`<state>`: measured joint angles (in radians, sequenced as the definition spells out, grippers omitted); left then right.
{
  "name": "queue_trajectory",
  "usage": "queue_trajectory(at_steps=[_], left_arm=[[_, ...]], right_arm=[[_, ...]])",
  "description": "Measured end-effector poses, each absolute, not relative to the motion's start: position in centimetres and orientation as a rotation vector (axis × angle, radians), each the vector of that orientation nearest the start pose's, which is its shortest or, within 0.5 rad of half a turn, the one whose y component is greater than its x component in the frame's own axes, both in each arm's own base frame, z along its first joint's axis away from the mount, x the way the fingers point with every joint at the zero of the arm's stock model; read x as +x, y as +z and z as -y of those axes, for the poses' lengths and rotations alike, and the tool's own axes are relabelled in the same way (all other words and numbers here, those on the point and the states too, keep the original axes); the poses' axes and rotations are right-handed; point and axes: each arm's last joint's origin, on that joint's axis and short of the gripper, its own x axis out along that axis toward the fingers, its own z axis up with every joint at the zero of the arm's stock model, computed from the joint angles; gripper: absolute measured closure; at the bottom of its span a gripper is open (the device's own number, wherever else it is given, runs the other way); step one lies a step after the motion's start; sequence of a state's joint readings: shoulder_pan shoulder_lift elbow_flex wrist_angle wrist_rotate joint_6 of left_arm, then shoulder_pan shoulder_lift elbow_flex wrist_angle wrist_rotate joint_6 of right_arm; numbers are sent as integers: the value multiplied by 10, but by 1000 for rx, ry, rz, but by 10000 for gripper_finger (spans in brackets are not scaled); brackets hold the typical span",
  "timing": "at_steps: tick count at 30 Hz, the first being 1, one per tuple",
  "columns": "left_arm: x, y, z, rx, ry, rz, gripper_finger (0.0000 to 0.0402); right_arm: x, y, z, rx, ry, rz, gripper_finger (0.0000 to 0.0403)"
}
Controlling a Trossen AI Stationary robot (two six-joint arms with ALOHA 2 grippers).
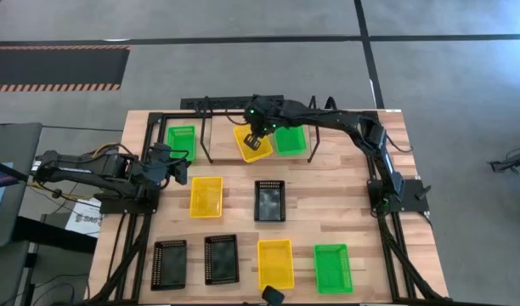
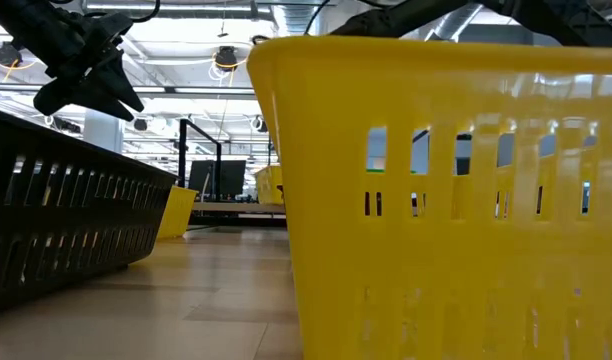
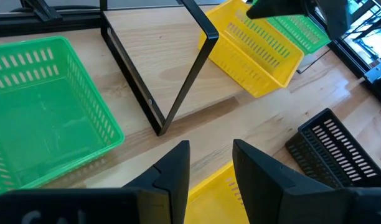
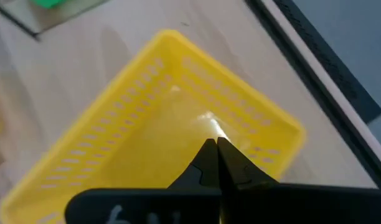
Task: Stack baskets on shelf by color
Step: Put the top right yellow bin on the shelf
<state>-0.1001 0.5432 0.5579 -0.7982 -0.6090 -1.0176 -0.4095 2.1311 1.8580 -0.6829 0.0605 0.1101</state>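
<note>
The shelf (image 1: 217, 136), a light board in black rods, stands at the table's far side. On the table to its left is a green basket (image 1: 181, 142), and on the shelf another green basket (image 1: 291, 138) to the right. My right gripper (image 1: 254, 138) is shut on nothing, over the inside of a yellow basket (image 1: 250, 146) between them, which is askew. My left gripper (image 3: 209, 165) is open and empty, just above the far end of a yellow basket (image 1: 206, 195) lying on the table near the shelf. My right gripper has no wall of the yellow basket between its two shut fingers, coming from above and pointing down. The basket rests askew on the shelf board.
A black basket (image 1: 270, 201) lies mid-table. Along the near edge lie two black baskets (image 1: 169, 263) (image 1: 220, 258), a yellow one (image 1: 275, 263) and a green one (image 1: 331, 268). The shelf's black upright loop (image 3: 178, 81) stands between the left green basket and the askew yellow one.
</note>
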Motion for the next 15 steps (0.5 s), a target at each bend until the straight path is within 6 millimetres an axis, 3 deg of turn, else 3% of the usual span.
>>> queue_trajectory(at_steps=[6, 15], left_arm=[[104, 239, -6, -675, 797, -421, 292], [104, 239, -6, -675, 797, -420, 292]], right_arm=[[424, 238, 196, 289, -515, -941, 403], [435, 230, 184, 279, -471, -939, 403]])
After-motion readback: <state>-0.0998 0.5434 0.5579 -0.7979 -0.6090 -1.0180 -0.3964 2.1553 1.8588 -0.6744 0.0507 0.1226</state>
